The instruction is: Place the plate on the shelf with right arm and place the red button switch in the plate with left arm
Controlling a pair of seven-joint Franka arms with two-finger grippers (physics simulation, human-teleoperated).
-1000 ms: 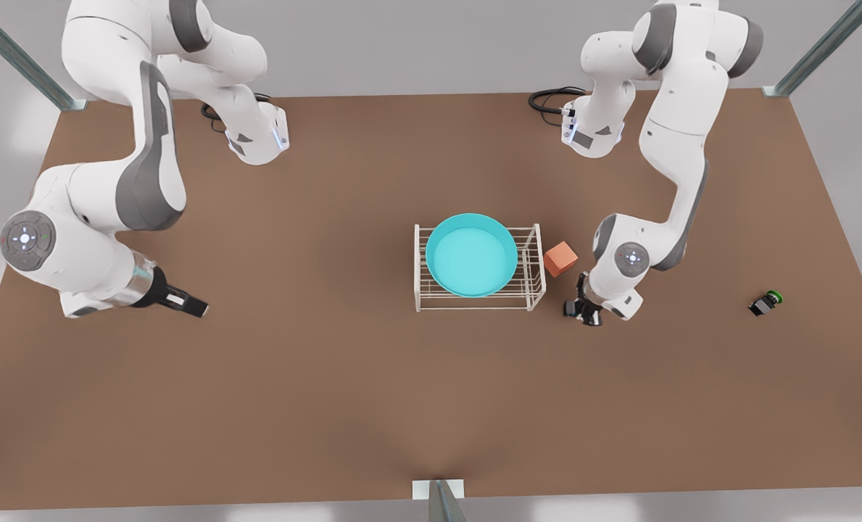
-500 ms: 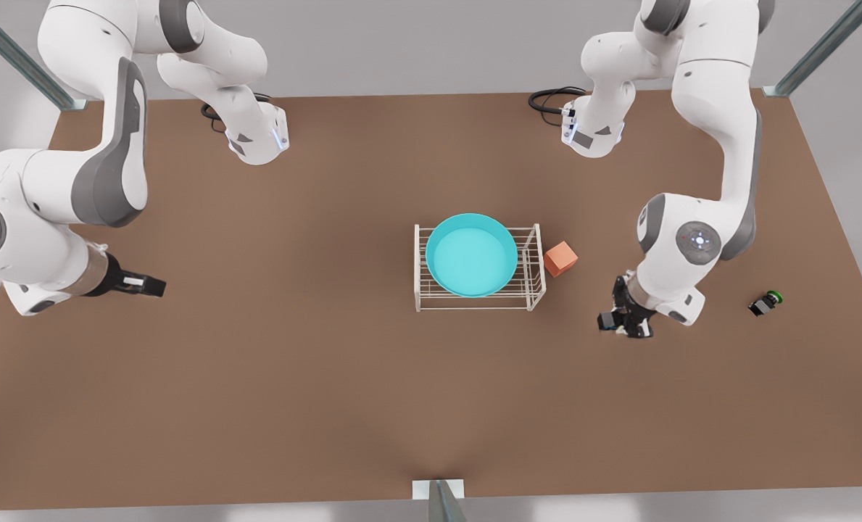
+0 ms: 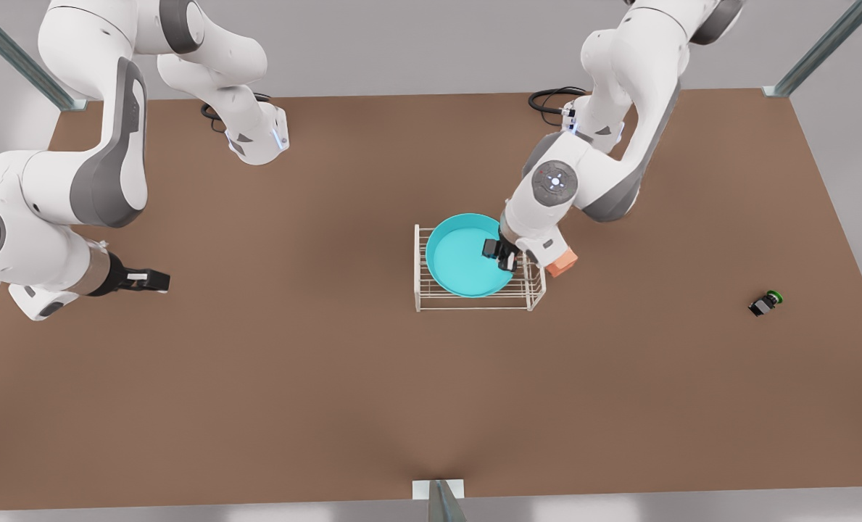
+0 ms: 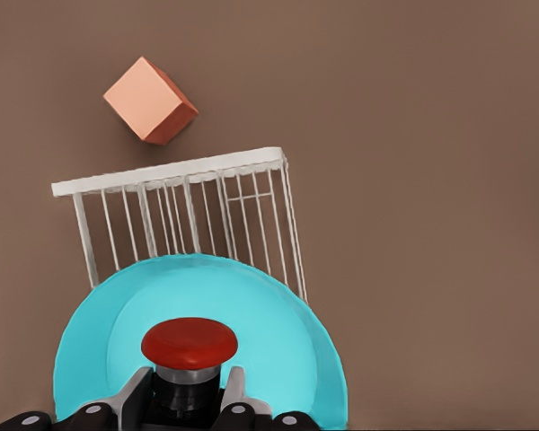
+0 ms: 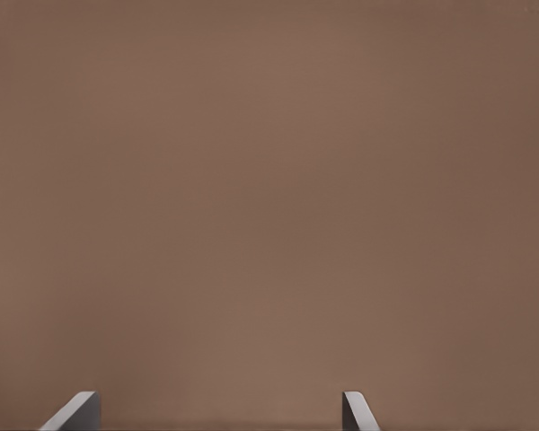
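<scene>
The turquoise plate (image 3: 458, 259) rests on the white wire shelf (image 3: 474, 303) at the table's middle. My left gripper (image 3: 503, 255), on the arm at the front view's right, hovers over the plate's right side. It is shut on the red button switch (image 4: 189, 343), whose red cap sits above the plate (image 4: 278, 332) in the left wrist view, with the shelf (image 4: 171, 171) beyond it. The left gripper (image 4: 187, 401) clamps the black switch body from both sides. My right gripper (image 3: 156, 280) waits open far off at the front view's left, its fingertips apart over bare table (image 5: 220, 411).
An orange cube (image 3: 565, 265) sits against the shelf's right end, partly under the left arm, and it also lies past the rack as an orange cube (image 4: 150, 100). A black switch with a green cap (image 3: 765, 302) lies at the far right of the table.
My left gripper has swung from the table right of the shelf, up and over to the plate, carrying the switch. The right arm has barely shifted.
</scene>
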